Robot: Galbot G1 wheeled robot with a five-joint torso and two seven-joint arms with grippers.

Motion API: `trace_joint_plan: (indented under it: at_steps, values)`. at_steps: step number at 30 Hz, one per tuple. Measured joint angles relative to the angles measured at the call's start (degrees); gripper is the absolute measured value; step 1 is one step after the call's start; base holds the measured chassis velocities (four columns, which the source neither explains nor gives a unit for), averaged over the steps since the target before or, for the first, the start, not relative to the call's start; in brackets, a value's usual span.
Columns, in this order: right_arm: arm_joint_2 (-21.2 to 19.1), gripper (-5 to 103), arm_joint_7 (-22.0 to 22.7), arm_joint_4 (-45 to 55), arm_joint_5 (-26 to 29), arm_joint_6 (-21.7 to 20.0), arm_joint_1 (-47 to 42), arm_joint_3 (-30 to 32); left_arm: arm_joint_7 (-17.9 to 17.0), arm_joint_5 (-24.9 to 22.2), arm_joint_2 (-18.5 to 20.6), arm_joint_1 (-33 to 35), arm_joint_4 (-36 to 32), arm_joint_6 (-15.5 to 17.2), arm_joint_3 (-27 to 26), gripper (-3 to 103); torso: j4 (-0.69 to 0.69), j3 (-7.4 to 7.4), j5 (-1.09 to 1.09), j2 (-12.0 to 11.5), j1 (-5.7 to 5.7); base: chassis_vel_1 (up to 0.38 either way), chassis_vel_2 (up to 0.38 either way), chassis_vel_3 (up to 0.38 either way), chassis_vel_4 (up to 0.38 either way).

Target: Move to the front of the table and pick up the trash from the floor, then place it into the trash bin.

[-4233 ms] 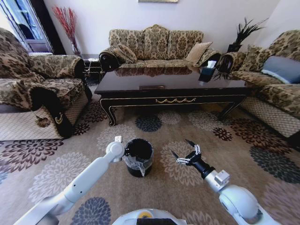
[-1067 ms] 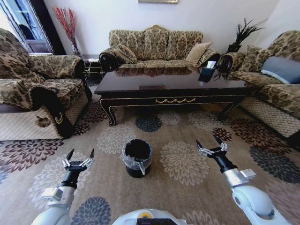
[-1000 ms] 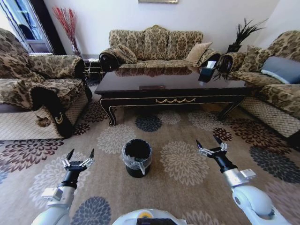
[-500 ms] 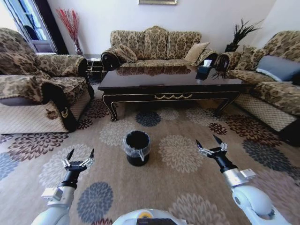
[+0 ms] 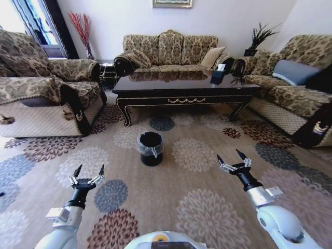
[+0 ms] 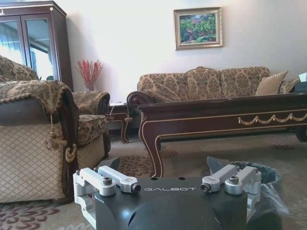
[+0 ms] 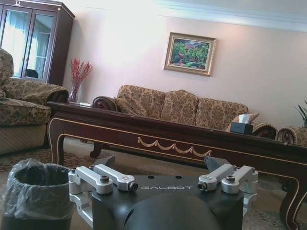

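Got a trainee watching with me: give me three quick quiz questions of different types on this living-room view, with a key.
1. True or false: the trash bin stands on the carpet between the robot and the table.
2. The left gripper is: A open, B shut on paper, C inside the bin.
3. Fill in: the right gripper hangs over the ____.

Key: 1 true; 2 A; 3 carpet.
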Motion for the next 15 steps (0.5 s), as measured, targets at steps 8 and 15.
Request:
trace_joint_plan:
  at_steps: [8,15]
  values:
    - [0.0,100,0.0,0.0,0.0,0.0,0.0,0.0,0.0,0.0,0.0,0.0,0.0,0.0,0.0,100,0.0,0.0,0.0,0.0,0.0,0.284,-0.271,-0.282,0.259]
    - [0.0,100,0.0,0.0,0.0,0.0,0.0,0.0,0.0,0.0,0.01,0.0,0.0,0.0,0.0,100,0.01,0.0,-0.01,0.0,0.0,0.286,-0.293,-0.284,0.297]
